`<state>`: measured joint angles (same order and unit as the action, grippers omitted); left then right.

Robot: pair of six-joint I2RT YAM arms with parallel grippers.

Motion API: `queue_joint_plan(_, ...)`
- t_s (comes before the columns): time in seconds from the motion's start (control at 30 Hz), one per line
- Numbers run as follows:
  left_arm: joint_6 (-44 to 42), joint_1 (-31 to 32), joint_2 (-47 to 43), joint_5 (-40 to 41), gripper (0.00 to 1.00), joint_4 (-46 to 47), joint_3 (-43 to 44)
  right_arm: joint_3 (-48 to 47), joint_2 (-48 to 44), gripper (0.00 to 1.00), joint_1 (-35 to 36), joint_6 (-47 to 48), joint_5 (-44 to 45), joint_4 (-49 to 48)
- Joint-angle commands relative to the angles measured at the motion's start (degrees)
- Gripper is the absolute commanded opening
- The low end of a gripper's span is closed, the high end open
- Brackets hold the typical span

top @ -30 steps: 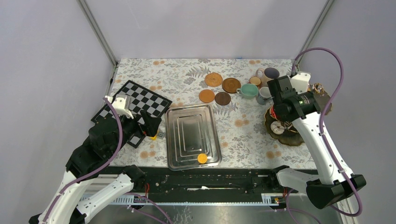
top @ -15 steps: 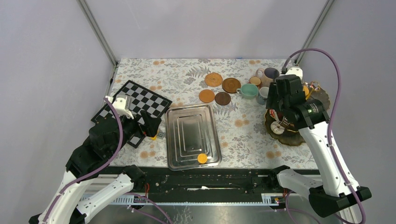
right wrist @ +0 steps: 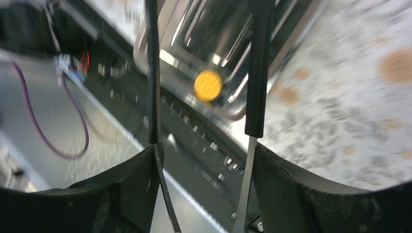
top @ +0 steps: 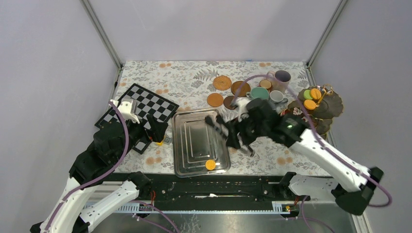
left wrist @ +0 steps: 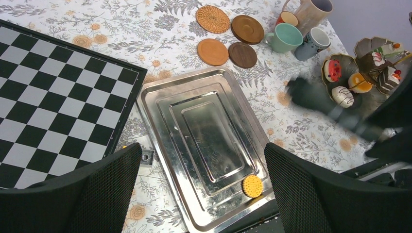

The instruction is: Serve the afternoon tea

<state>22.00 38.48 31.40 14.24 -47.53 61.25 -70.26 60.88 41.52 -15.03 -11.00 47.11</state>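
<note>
One orange biscuit [top: 210, 164] lies in the near right corner of the steel tray [top: 184, 145]; it also shows in the left wrist view [left wrist: 252, 185] and the right wrist view [right wrist: 208, 85]. My right gripper [top: 221, 130] is open and empty, hovering over the tray's right side, blurred by motion; in its own view [right wrist: 204, 48] the biscuit lies between the fingers, below them. My left gripper [top: 156, 131] is open and empty by the chessboard's near corner [left wrist: 204, 194]. The dark tiered stand [top: 326, 108] holds pastries, with orange biscuits [top: 316, 93] on top.
Beige [top: 282, 76], teal [top: 259, 93], grey [top: 277, 97] and small orange [top: 265, 83] mugs stand at the back right, beside several brown coasters [top: 222, 82]. The chessboard [top: 145, 104] lies on the left. A small grey block [top: 166, 140] sits between chessboard and tray.
My right arm has swung left from the tiered stand to above the tray's right side. The left arm and the biscuit have not moved.
</note>
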Motion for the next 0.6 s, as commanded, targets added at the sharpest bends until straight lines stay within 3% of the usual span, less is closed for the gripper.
queue_joint_plan(0.0,-0.1,0.3,0.7,0.7,0.99,1.6,-0.7,3.5,5.6,0.71,12.6,-9.7,4.5,1.6)
queue_joint_plan(0.3,-0.1,0.3,0.2,0.9,0.99,2.0,-1.7,-4.1,21.6,0.71,27.8,-30.4,16.6,17.4)
queue_joint_plan(0.57,-0.4,0.3,-0.4,-0.6,0.99,2.8,-2.5,-16.0,37.1,0.71,38.2,-37.9,26.5,25.5)
